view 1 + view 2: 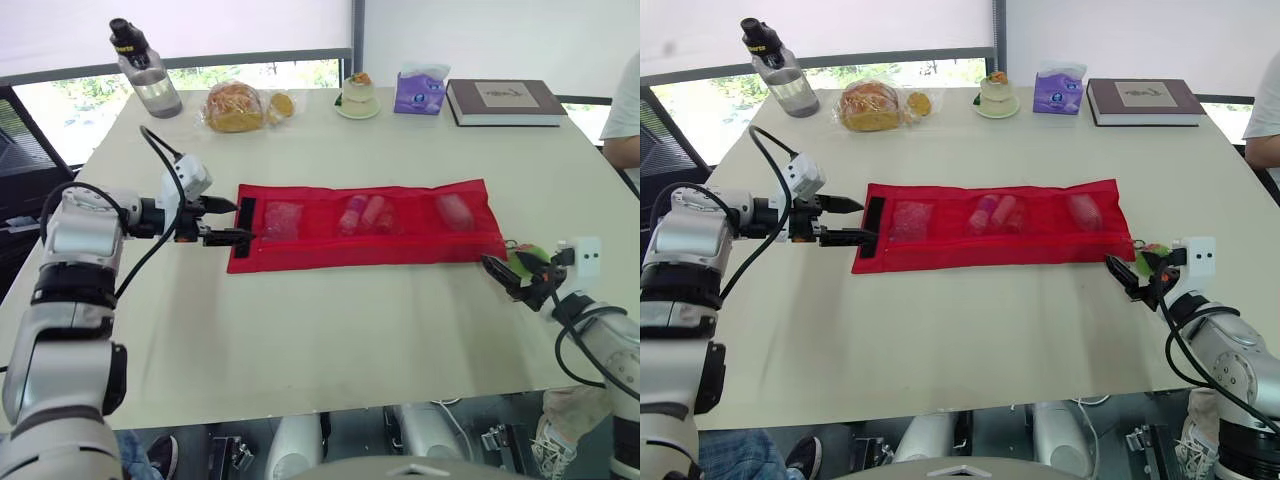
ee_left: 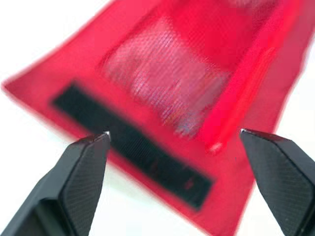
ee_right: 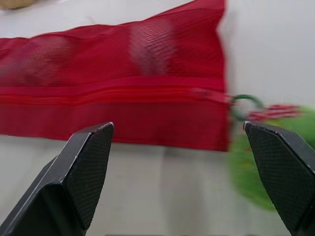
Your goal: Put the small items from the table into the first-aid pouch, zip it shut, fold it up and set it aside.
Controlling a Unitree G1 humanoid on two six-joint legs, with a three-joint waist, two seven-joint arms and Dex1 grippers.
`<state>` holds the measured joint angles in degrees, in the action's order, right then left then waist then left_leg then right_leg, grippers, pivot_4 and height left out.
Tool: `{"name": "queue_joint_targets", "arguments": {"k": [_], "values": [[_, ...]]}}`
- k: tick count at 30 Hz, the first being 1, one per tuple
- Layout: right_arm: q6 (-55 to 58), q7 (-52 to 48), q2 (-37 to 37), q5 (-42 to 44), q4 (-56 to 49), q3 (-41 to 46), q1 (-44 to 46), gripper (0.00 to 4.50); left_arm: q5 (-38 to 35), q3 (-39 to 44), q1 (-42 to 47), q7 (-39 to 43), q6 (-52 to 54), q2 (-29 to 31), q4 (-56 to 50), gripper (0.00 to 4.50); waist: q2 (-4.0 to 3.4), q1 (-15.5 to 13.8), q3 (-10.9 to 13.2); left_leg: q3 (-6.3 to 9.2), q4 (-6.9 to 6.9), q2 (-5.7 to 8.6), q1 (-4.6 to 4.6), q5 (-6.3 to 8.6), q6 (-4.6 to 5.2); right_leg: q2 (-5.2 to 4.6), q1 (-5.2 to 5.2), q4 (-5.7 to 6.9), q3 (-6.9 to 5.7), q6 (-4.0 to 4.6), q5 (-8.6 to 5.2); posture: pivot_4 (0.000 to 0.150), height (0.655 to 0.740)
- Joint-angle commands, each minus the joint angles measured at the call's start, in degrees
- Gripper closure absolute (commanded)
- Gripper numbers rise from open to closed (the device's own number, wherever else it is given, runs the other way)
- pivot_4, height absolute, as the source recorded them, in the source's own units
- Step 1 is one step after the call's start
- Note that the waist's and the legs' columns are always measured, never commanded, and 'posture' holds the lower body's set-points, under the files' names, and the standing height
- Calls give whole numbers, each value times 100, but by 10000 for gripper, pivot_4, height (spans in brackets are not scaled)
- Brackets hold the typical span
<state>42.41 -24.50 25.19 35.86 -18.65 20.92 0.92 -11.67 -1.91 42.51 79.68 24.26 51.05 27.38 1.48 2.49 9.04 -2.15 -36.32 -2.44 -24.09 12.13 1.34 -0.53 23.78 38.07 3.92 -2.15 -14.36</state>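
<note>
Folding looked next (items [image 1: 365, 213] already inside), so my left gripper [image 1: 240, 221] sat wide open just before the black strip [image 2: 133, 145] of the pouch [image 1: 400, 245]. I judged a square pinch on that edge best; the right gripper [image 1: 506, 277], also open, sat beside the zip pull [image 3: 244, 105].

A wide cream table [image 1: 330, 330] with rounded corners is seen taking up most of the room view, lit evenly by daylight. Behind its far edge a window [image 1: 80, 100] is set in a dark frame [image 1: 357, 35] and mostly covered by a white roller blind [image 1: 200, 25], with green foliage seen bright through the uncovered strip below. A second white roller blind is seen right of the frame, and dark grey floor [image 1: 355, 435] is glimpsed under the table's near edge.
</note>
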Motion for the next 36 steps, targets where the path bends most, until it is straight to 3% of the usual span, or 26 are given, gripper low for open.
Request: {"name": "queue_joint_targets", "arguments": {"k": [1,8,18,28,36], "values": [[177,127,-78,289,-373,-22,74,0,-680,414,-82,-19,524,-11,-1380,81,0,-48,0,2,-1,14,-8,0,0,-8,3,-3,-3,-5,0,1500,7400],[351,683,-164,51,-365,-186,119,0,-1591,616,-224,-49,731,-333,-3058,81,0,-52,0,14,-26,27,-48,-1,1,-13,15,-8,-25,-32,11,1500,7400],[342,1078,-173,-90,-293,-101,112,0,-2961,830,-38,2,1075,-594,-3990,81,0,-21,0,15,-33,26,-50,-1,1,2,14,-3,-35,-49,1,1500,7400],[333,1290,-232,-476,211,-255,472,0,-3353,808,-164,-194,1172,-566,-4245,81,0,-24,0,18,-64,26,-55,-1,1,7,5,-1,-30,-59,5,1500,7400],[680,1010,-809,444,331,-58,766,0,-3351,764,-259,-214,1104,-517,-4245,81,0,-11,0,27,-74,22,-58,-1,1,28,-1,0,-15,-60,6,1500,7400]]}}
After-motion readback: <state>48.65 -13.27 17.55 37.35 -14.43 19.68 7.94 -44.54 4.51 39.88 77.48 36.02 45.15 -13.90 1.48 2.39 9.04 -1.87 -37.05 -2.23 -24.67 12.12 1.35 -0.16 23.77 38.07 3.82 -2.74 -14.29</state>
